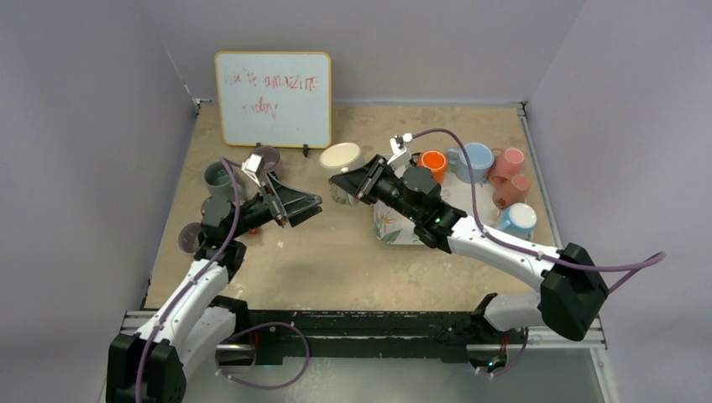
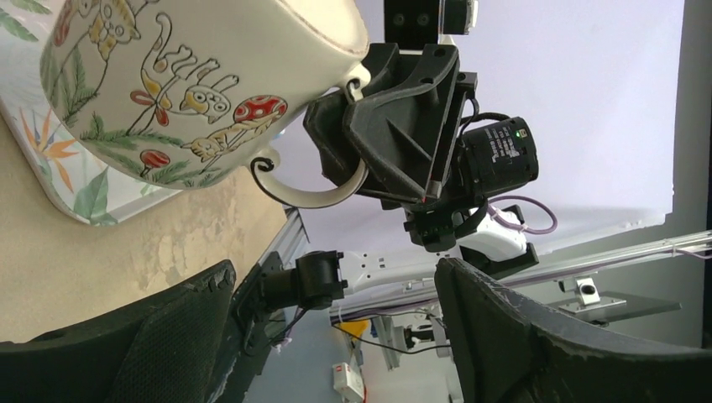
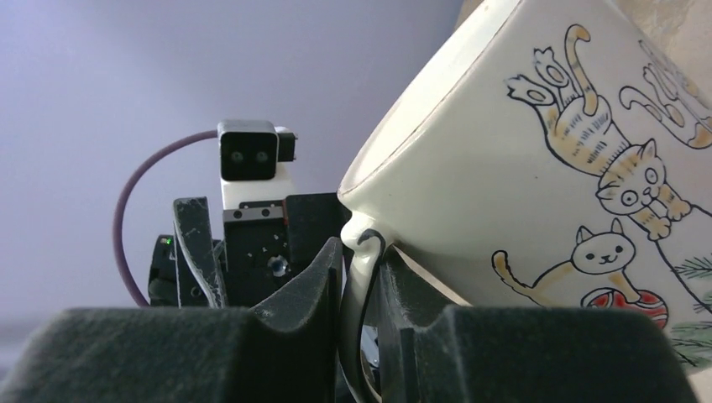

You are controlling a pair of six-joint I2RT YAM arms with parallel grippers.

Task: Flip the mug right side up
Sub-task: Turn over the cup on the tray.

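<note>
Nearest the lens, the right pincer (image 3: 359,269) is pressed together on the curled handle (image 3: 356,327) of the cream cat mug (image 3: 520,168). The mug is tilted, just left of a floral tray (image 1: 393,233). On the tray stand an orange mug (image 1: 433,161), a blue mug (image 1: 477,158) and a pink mug (image 1: 507,161); a green mug (image 1: 218,178) sits far left. The left pincer (image 1: 298,208) is spread wide, holding nothing. The tan surface (image 1: 336,260) has a whiteboard (image 1: 273,99) at the back and lilac walls (image 1: 84,126) around it.

Seven mugs: cream mug (image 1: 341,157), orange mug (image 1: 433,161), blue mug (image 1: 476,158), pink mug (image 1: 509,159), second pink mug (image 1: 513,190), pale-blue mug (image 1: 517,218), green mug (image 1: 218,176). Two purple cups, partly hidden: rear cup (image 1: 267,156), near cup (image 1: 189,238). One whiteboard (image 1: 273,99), one tray (image 1: 390,236).
</note>
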